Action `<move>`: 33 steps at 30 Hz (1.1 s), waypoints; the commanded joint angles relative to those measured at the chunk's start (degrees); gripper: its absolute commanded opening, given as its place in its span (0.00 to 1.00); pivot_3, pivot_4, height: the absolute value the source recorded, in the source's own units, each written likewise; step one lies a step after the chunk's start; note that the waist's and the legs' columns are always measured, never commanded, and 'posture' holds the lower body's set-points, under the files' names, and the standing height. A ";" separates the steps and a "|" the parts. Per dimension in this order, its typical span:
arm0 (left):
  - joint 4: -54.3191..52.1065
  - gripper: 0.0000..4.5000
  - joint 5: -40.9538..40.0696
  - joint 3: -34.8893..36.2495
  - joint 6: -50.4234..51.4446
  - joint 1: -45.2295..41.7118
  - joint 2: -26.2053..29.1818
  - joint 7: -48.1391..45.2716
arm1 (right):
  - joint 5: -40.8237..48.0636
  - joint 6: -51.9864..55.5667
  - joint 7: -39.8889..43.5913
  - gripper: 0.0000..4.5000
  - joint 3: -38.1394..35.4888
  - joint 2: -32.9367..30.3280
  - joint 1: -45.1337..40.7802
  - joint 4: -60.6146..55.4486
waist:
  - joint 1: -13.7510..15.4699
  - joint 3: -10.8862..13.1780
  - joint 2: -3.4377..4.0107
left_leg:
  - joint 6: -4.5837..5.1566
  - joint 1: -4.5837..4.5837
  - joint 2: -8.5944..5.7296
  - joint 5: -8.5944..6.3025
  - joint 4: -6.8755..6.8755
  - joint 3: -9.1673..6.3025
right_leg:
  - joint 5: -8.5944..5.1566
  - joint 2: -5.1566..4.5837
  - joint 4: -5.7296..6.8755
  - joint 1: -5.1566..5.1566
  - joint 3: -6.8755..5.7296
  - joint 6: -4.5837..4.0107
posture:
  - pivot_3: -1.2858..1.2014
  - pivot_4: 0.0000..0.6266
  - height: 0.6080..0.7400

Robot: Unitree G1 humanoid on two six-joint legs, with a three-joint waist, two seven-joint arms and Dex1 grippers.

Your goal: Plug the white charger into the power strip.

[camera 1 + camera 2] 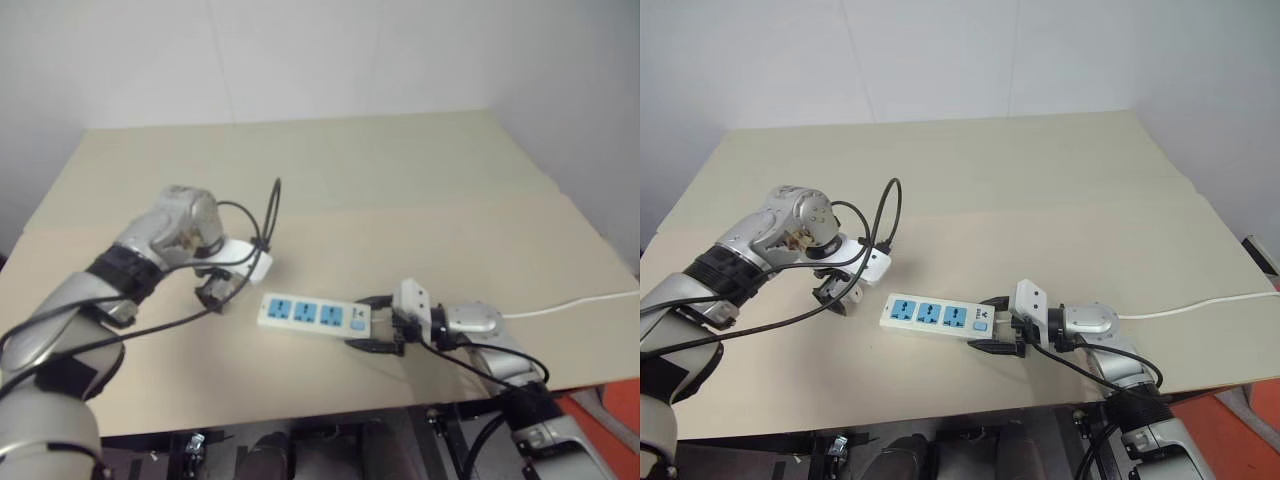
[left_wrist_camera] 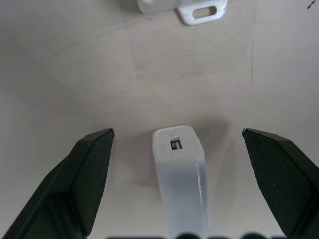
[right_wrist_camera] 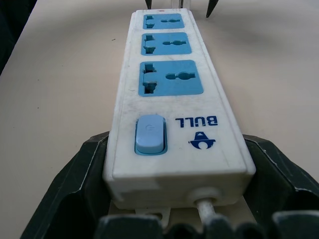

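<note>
**benchwatcher:** So where was the white charger (image 2: 179, 172) at that point?

**g1_tinkerer:** Lying flat on the table (image 1: 400, 180), right between the left gripper's (image 2: 177, 149) two black fingers (image 2: 84, 174). They were spread wide and touched nothing. That wrist pointed straight down over it, forearm bent in from the left, just beside the near end of the power strip (image 1: 314, 314).

**benchwatcher:** And the right side?

**g1_tinkerer:** The right gripper (image 1: 375, 323) reached in roughly level from the right, fingers clamped on both sides of the strip's switch end, where the thin white cord (image 1: 575, 304) came out. Strip sat flat, its three blue outlets facing up.
</note>
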 commanded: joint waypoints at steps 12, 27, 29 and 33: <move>0.92 0.22 2.35 -0.48 -2.68 -0.61 -0.46 -0.19 | -1.38 3.01 -1.25 0.76 0.44 -0.80 2.13 -0.48 | 0.09 0.00 0.00 | 0.03 -0.01 -0.01 -0.02 0.01 -0.01 | 0.00 0.00 -0.02 0.01 0.00 0.00 | 0.52 0.24 1.00; -7.26 0.22 -12.55 14.10 6.02 -1.76 2.67 -0.19 | -1.36 2.56 -1.04 0.76 0.54 -1.12 1.99 -0.29 | -0.01 0.01 0.00 | 0.14 0.27 0.02 -0.09 0.01 -0.03 | 0.00 0.00 -0.09 0.31 0.00 0.02 | 0.52 0.24 1.00; -9.81 0.22 -20.08 19.06 10.14 0.10 3.49 -0.19 | -1.26 2.55 -1.10 0.76 0.52 -1.04 2.07 -0.45 | 0.09 0.01 0.00 | 0.14 0.29 0.02 -0.09 0.00 -0.03 | -0.01 0.00 -0.08 0.32 0.01 0.02 | 0.52 0.24 1.00; -13.75 0.22 -29.84 28.22 16.51 4.88 1.79 0.31 | -1.26 2.25 -1.16 0.76 0.57 -0.95 2.35 -0.60 | 0.12 0.00 0.01 | 0.15 0.35 0.09 -0.10 0.01 -0.06 | -0.01 -0.02 -0.08 0.36 0.01 0.02 | 0.52 0.24 1.00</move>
